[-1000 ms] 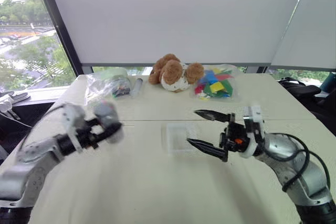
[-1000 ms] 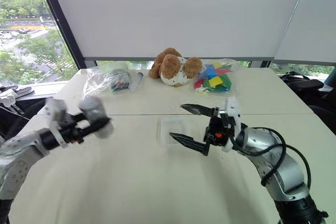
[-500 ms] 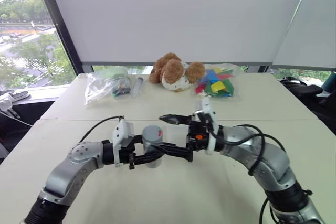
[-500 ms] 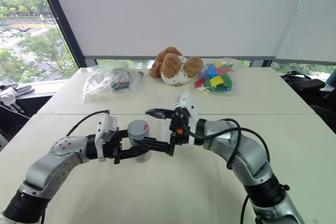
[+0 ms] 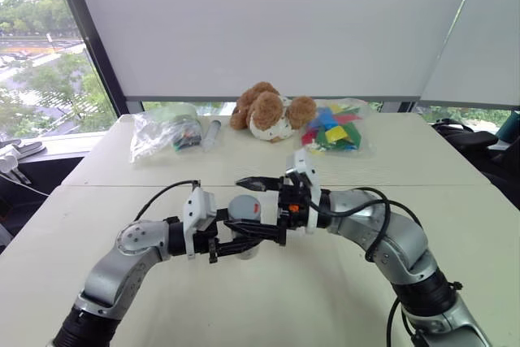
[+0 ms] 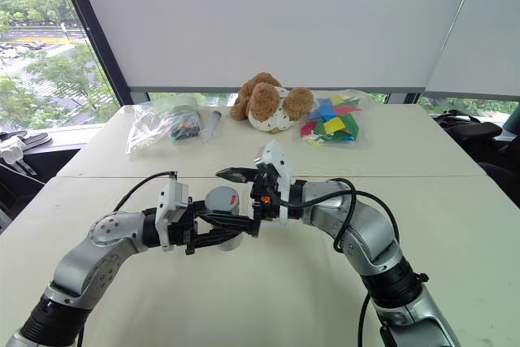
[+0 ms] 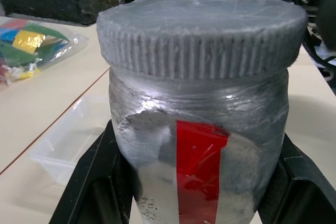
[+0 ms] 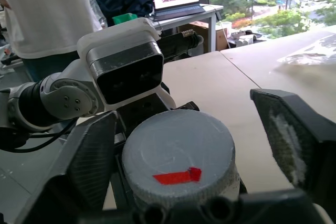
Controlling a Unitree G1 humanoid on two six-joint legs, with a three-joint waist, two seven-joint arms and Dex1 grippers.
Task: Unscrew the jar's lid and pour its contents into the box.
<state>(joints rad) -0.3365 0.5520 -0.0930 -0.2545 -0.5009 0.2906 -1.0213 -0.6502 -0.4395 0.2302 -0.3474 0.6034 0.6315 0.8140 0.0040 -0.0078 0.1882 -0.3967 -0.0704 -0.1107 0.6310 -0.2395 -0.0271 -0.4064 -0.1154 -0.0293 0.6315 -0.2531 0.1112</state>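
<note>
The left claw (image 5: 244,241) is clamping the jar (image 7: 202,145) by its body, one finger on each side, and is holding it upright above the surface (image 5: 268,306), in front of the robot. The right claw (image 5: 253,207) is straddling the lid (image 8: 178,153) with its jaws part-way apart; one finger (image 8: 296,140) is standing clear of the lid's edge, so the lid does not look gripped yet.

Step in hand, as judged: seating the right claw on the lid for unscrewing.

- Centre the fingers on the ribbed rim, not on the jar's shoulder.
- Close squarely on opposite sides of the rim before turning.
- Keep the jar upright so the contents do not spill once the lid loosens.
- Maintain the left claw's clamp so the jar does not turn with the lid.

The box (image 7: 65,142) is lying on the surface beyond the jar.
</note>
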